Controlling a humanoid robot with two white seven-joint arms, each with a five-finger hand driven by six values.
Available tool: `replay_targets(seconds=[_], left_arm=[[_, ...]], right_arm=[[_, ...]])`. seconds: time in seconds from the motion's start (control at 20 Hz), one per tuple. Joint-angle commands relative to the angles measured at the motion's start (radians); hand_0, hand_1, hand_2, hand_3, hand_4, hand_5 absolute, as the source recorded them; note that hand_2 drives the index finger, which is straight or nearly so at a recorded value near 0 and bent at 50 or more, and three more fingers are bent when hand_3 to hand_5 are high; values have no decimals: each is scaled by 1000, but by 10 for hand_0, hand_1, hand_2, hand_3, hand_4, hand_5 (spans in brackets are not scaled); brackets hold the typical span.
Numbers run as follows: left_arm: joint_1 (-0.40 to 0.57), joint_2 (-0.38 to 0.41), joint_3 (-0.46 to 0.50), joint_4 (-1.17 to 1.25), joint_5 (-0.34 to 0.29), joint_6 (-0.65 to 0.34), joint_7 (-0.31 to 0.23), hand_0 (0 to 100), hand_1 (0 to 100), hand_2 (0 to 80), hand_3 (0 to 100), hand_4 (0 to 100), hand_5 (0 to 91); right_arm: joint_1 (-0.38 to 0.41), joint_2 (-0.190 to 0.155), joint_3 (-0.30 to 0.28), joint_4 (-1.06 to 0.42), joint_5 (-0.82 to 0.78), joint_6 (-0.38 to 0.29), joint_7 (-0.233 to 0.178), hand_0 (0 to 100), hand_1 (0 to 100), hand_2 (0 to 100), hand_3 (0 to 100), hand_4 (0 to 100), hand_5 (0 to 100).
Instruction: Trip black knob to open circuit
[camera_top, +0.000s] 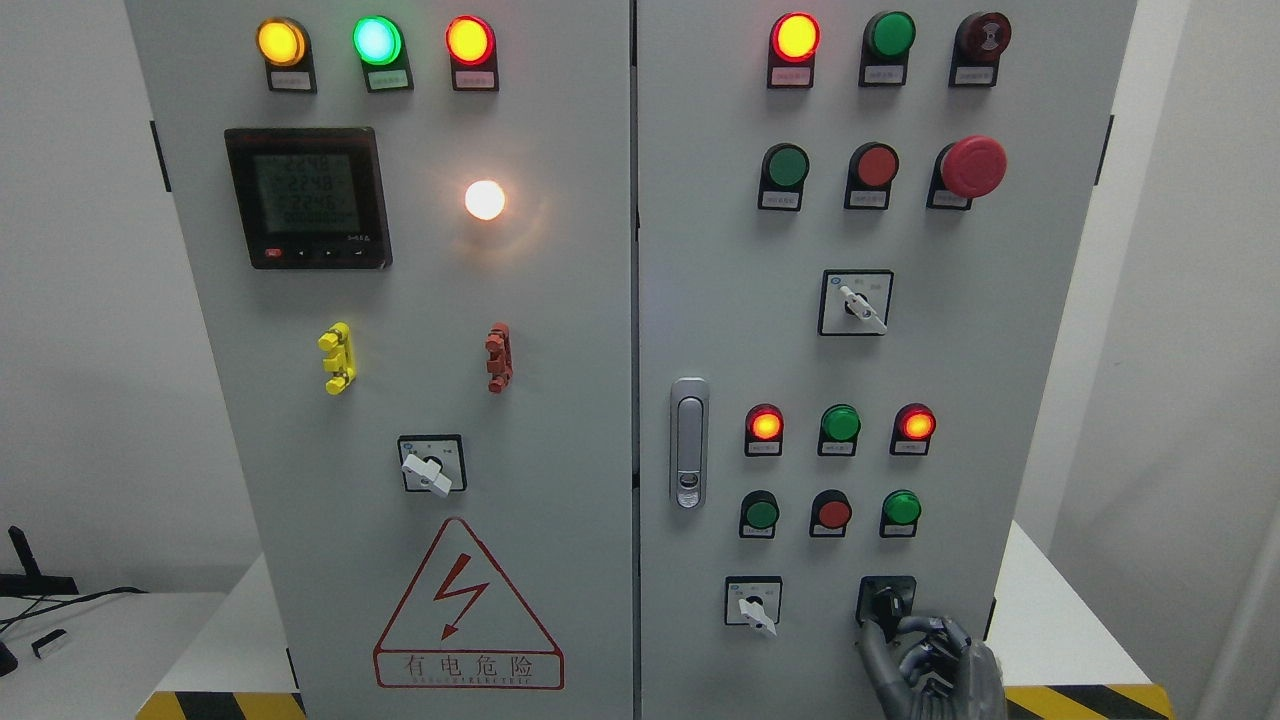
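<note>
Head view | right hand fingers curled around black knob | knob up and to the left of palm

Right robot hand raised, fingers curled upward.

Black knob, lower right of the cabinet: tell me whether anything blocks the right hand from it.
Nothing visible does. The right hand is already at the black knob, its fingers reaching up onto it. The nearest neighbour, a green button, sits apart above, clear of the hand.
</note>
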Motion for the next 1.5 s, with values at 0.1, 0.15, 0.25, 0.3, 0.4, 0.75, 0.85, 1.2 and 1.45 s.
replay_targets(seconds=[0.1,0.15,0.25,0.3,0.4,0.75,0.85,1.2,1.45], left_arm=[[0,-1,0,-1,-31,0,-1,120,389,0,0,0,0],[0,1,0,-1,-31,0,-1,120,389,0,0,0,0],[0,1,0,1,-31,0,-1,120,389,0,0,0,0],[0,1,0,-1,-31,0,-1,120,389,0,0,0,0],[0,-1,0,1,-31,0,-1,120,389,0,0,0,0],[0,-1,0,-1,-31,0,-1,120,389,0,0,0,0],[0,1,0,1,-31,0,-1,120,389,0,0,0,0],[0,-1,0,1,-31,0,-1,120,389,0,0,0,0],[0,1,0,-1,-31,0,-1,120,389,0,0,0,0]], right_arm=[[0,1,23,0,0,-1,11,314,700,650,894,898,978],[0,1,23,0,0,-1,11,314,699,650,894,899,978],[0,1,23,0,0,-1,10,314,699,651,894,899,978],[0,1,21,0,0,-1,11,314,699,651,894,899,978],[0,-1,21,0,-2,-1,11,314,699,651,895,899,978],[-1,1,18,-2,-35,-3,11,316,696,651,895,900,978],[-1,1,20,-2,-41,-3,11,317,696,645,895,901,978],[-3,-1,18,-2,-43,-6,11,318,694,639,891,900,979],[-3,1,17,-2,-43,-6,11,318,693,633,889,899,979]])
